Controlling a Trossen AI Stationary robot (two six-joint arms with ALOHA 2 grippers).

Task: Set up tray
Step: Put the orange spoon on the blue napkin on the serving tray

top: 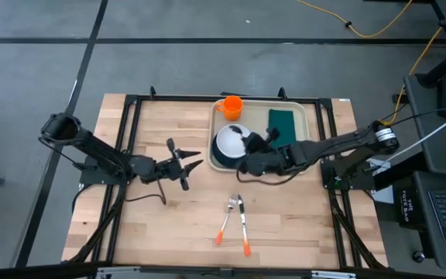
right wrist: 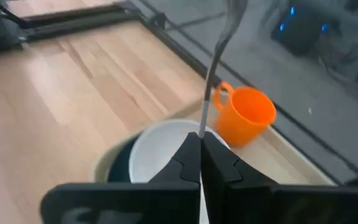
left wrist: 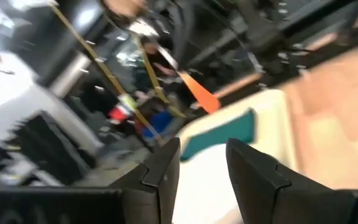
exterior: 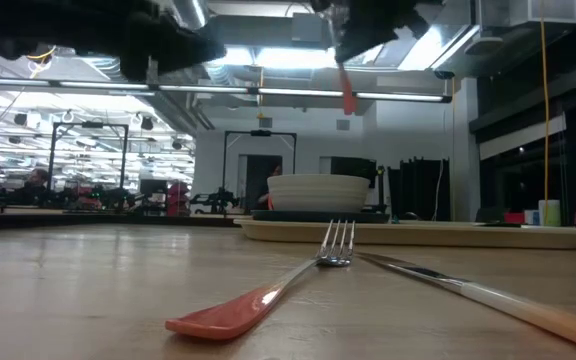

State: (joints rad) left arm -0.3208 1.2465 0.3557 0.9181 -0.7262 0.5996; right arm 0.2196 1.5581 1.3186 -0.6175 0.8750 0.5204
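Fork (exterior: 268,292) nearest, tray (top: 310,116) partly hidden by right gripper (right wrist: 200,144) pinching blurred utensil handle (right wrist: 219,46), left gripper (top: 194,163) spread.

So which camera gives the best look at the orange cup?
The right wrist view: the orange cup shows large, handle and all, beside the white bowl. The high view shows it small, from above. I can't find it in the low or left wrist views.

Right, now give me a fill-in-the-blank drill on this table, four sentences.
1. The orange mug stands on the ___.
2. The right gripper is ___ on a thin utensil above the white bowl.
3. On the bare wood beside the knife lies a ___.
4. The left gripper is open and holds ___.

Missing words: tray; shut; fork; nothing.
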